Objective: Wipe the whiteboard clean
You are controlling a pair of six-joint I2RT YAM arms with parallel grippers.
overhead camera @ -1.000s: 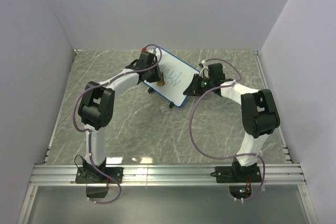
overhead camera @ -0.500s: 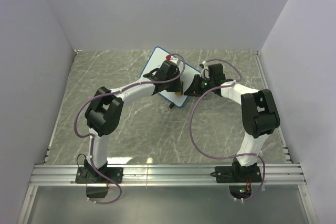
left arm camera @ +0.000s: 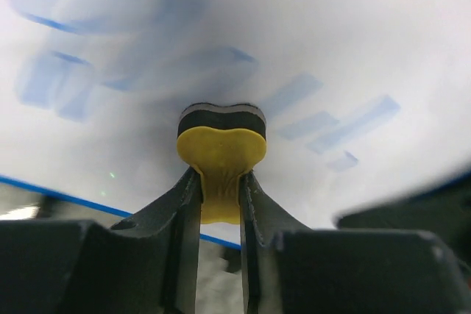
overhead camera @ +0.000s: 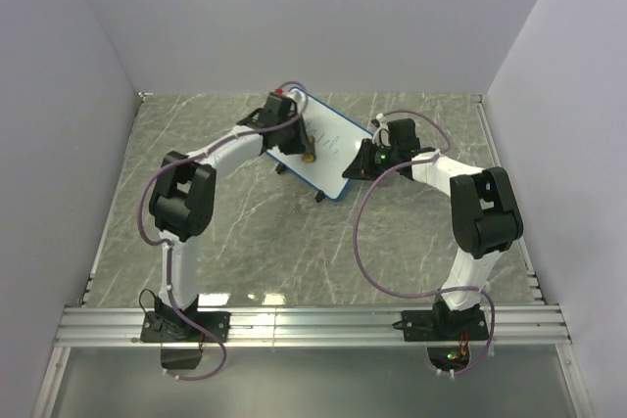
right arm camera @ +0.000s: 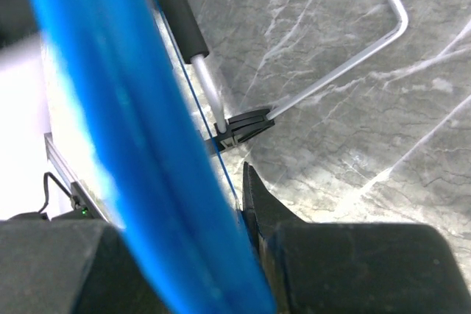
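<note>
Mid-wipe on the bench: the left gripper [left arm camera: 219, 182] is closed tight on a yellow eraser [left arm camera: 221, 151], whose dark felt face presses against the whiteboard [left arm camera: 331, 27]. The board stands propped at a slant near the far middle of the marble table [overhead camera: 245, 232]. Its long edges run from far-left down to near-right.

The right gripper [overhead camera: 364, 159] pinches the board's right-hand edge. In its wrist view the blue frame [right arm camera: 110, 108] passes between the fingers, so it appears to be steadying the board rather than wiping. The wire stand [right arm camera: 331, 71] behind the board rests on the stone.

Blue scribbles [left arm camera: 346, 126] show as smeared streaks ahead of the eraser, to its upper left and to its right. From above, faint marks sit toward the right-held end. The eraser is already on the surface, so the next stroke most likely runs along the long axis toward the far-left end. The left arm is the one placed to make it.

The job looks partly done, with ink left on the board. The table around the board gives room to sweep, and the plain walls [overhead camera: 313, 17] stand well back. The main risk is the board shifting in the right gripper's grip under the wiping pressure.
</note>
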